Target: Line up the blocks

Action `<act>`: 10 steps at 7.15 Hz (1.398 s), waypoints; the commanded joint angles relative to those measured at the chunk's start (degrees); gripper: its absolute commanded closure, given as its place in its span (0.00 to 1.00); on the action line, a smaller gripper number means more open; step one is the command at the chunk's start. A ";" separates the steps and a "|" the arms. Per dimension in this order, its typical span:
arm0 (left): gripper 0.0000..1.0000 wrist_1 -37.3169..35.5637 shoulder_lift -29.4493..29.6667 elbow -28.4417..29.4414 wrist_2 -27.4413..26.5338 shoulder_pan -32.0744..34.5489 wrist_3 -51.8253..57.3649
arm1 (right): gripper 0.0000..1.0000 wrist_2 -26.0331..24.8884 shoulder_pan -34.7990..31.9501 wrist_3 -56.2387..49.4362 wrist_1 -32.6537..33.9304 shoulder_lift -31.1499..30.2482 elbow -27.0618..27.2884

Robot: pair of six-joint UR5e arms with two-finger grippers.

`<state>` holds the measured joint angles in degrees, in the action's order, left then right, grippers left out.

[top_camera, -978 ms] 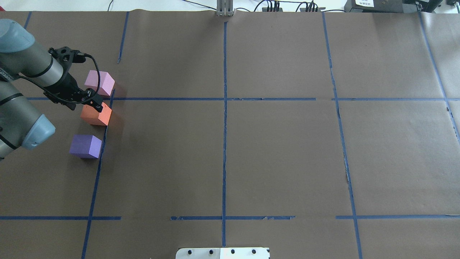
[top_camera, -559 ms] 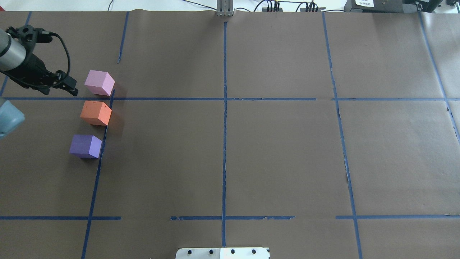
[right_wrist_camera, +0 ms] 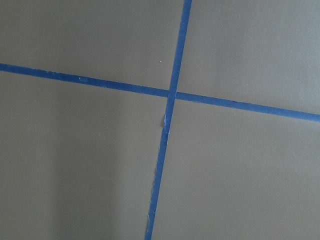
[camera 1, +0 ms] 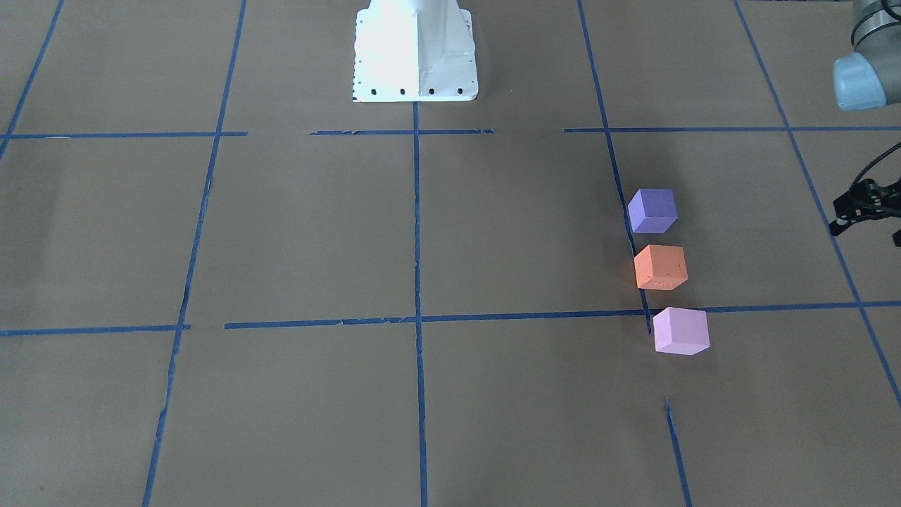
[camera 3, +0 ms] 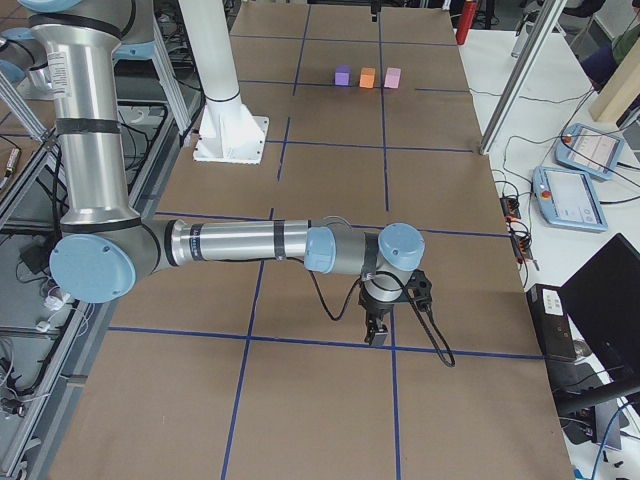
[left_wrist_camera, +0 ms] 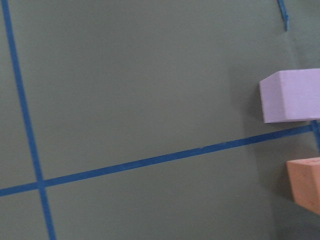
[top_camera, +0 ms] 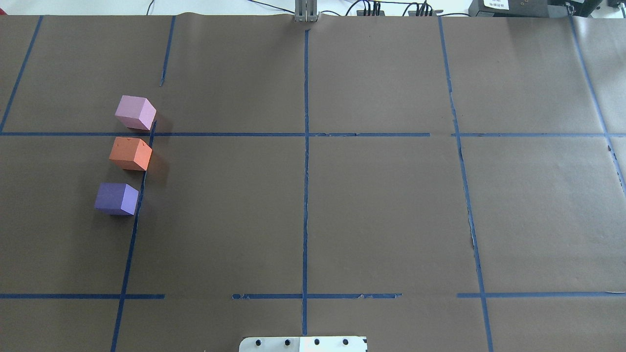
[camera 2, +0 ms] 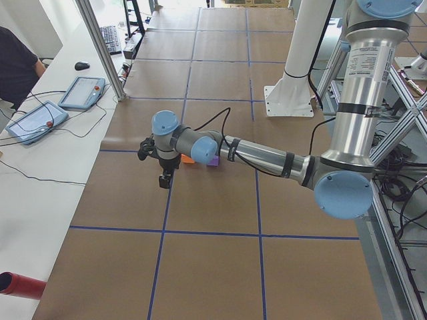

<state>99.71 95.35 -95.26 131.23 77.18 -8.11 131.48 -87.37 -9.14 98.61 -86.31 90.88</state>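
Three cubes stand in a near-straight row along a blue tape line on the robot's left: the light pink-lilac block point(top_camera: 135, 112), the orange block point(top_camera: 130, 153) and the dark violet block point(top_camera: 116, 198), with small gaps between them. They also show in the front view: pink point(camera 1: 681, 330), orange point(camera 1: 660, 267), violet point(camera 1: 652, 210). The left wrist view shows the pink block point(left_wrist_camera: 292, 95) and the orange block point(left_wrist_camera: 305, 182) at its right edge. My left gripper point(camera 2: 163, 179) hangs clear of the blocks, beside the row; it is open. My right gripper point(camera 3: 377, 333) is far off; its state is unclear.
Brown paper with a blue tape grid covers the table point(top_camera: 381, 205). The white robot base point(camera 1: 414, 49) stands at the robot's edge. Control tablets point(camera 2: 81, 92) lie on the side bench by an operator. The left arm's wrist point(camera 1: 859, 81) shows at the front view's right edge.
The left gripper has left the orange block and drawn back to the left, out of the overhead view. The three blocks have not moved.
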 commanded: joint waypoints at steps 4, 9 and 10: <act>0.00 4.44 -6.84 8.86 5.79 10.97 12.59 | 0.00 0.00 0.00 0.00 0.00 0.00 0.00; 0.00 -7.75 -6.92 3.18 5.36 15.37 7.76 | 0.00 0.00 0.00 0.00 0.00 0.00 0.00; 0.00 -7.69 -6.93 3.94 5.18 15.37 7.67 | 0.00 0.00 0.00 0.00 0.00 0.00 0.00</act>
<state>93.55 88.64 -90.84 136.58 92.37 -0.32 131.48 -87.36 -9.14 98.61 -86.31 90.88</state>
